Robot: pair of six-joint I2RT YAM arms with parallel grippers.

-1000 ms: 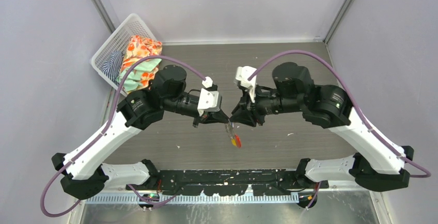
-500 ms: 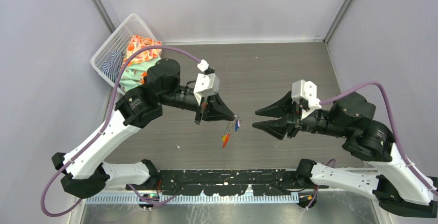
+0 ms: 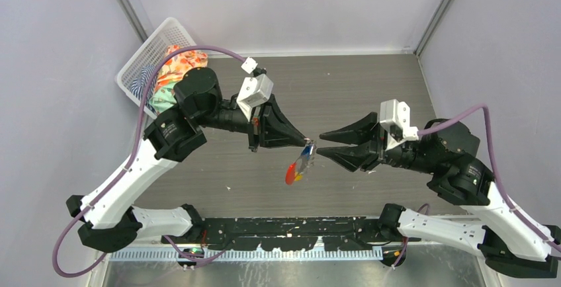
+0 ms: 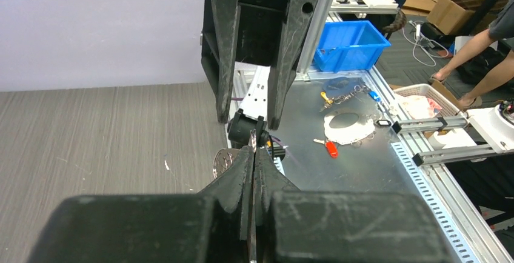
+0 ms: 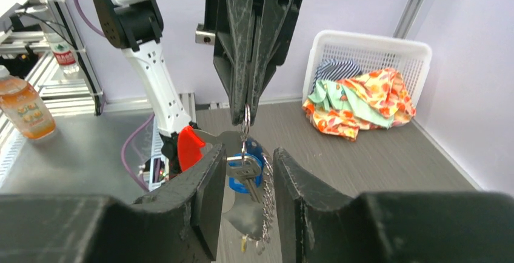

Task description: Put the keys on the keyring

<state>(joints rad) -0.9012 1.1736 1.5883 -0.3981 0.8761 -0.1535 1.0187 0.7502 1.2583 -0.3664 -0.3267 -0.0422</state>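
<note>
Room: pale lilac walls (image 3: pixel 284 9) close in a grey wood-grain table (image 3: pixel 370 88) on three sides.
Far left corner: a white basket (image 3: pixel 142 55) stands there, with coloured clothes (image 3: pixel 173 69) inside.
Left arm (image 3: pixel 132 168): it rises from its base at the near edge, bends at the elbow and stretches to the right, toward the middle of the table. The wrist is almost level.
Left hand (image 3: pixel 305 143): clenched. The two fingers are pressed together on the thin metal ring of the keyring (image 5: pixel 246 117), high over the table.
Keyring: it hangs free from the left fingertips, not touching the table. The red tag (image 5: pixel 191 146) hangs to one side, and a short chain (image 5: pixel 265 202) falls below.
Blue key (image 5: pixel 245 172): it hangs just under the ring, among the other metal pieces.
Yellow-orange key: I cannot find it with certainty in the hanging cluster.
Right arm (image 3: pixel 463 168): it comes from the right side and points to the left, opposite the left arm.
Right hand (image 3: pixel 325 146): released, with a clear gap between the fingers. In the right wrist view, one finger stands on each side of the hanging keys. I cannot tell if they touch the metal.
Two hands: tip to tip, very near, above the middle of the table.
</note>
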